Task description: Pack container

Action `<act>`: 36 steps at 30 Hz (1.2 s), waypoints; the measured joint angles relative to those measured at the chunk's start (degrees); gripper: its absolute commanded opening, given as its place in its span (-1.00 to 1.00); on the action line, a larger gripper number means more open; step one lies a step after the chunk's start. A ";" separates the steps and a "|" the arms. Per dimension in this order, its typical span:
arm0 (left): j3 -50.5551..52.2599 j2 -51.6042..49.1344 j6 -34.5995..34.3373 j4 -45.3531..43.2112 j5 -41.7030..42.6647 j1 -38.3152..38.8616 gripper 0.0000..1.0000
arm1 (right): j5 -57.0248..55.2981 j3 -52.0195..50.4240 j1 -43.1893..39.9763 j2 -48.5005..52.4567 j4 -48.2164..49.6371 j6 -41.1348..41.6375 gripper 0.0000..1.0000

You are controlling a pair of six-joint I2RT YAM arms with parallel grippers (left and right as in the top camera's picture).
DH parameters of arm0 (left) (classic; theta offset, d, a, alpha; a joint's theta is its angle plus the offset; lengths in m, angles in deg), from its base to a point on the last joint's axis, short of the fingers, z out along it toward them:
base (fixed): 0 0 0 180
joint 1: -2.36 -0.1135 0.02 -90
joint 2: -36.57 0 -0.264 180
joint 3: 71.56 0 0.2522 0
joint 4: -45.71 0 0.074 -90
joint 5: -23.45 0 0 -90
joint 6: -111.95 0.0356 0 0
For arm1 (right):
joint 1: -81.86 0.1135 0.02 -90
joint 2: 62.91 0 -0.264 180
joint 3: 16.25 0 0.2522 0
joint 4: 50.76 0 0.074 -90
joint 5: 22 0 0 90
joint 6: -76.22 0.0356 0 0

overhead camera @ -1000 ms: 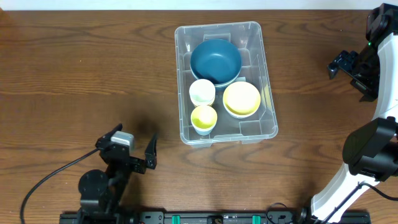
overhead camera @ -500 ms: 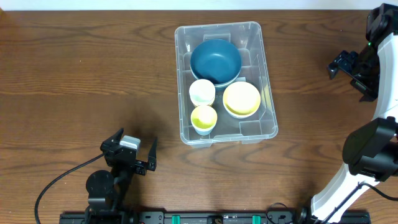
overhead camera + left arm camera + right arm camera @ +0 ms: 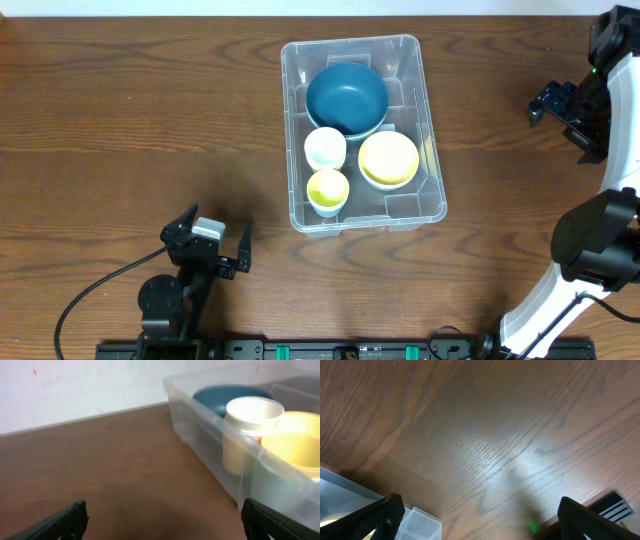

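Left gripper (image 3: 218, 225): near-left of the large clear plastic rectangular container (image 3: 408, 75), well apart from it. The jaws stand wide and hold nothing. The left wrist view looks along the bare brown wooden table (image 3: 120, 120) toward the container's near wall.

Container: sits upright on the table, between the two arms, with no lid on it. It has rounded corners and moulded ridges on the floor, and its walls are clear enough to see the contents through. Inside:
- a round dark blue bowl (image 3: 346, 98) at the far end
- a small white cup (image 3: 325, 148) just nearer, on the left side
- a cup with a yellow inside (image 3: 327, 190) at the near-left corner
- a shallow yellow bowl (image 3: 388, 158) to their right

The pieces sit close together; whether they touch cannot be told.

Right gripper (image 3: 563, 122): far to the right of the container, raised over bare wood. Its jaws are also wide and empty.

Judgement: packing looks complete or nearly so, since nothing loose lies on the table in view. The next move calls only for a lid or a further item, and neither is visible.
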 measured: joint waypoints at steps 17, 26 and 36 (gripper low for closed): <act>4.63 0.11 6.01 -19.93 0.04 0.00 0.96 | 0.00 0.00 0.00 0.00 0.02 0.00 0.99; 4.39 -0.02 6.47 -10.21 -0.17 0.00 0.96 | 0.04 -0.02 0.00 0.00 0.02 0.00 0.99; 4.24 0.00 6.47 -9.86 -0.22 0.00 0.96 | 0.02 -0.02 0.00 0.00 0.02 0.00 0.98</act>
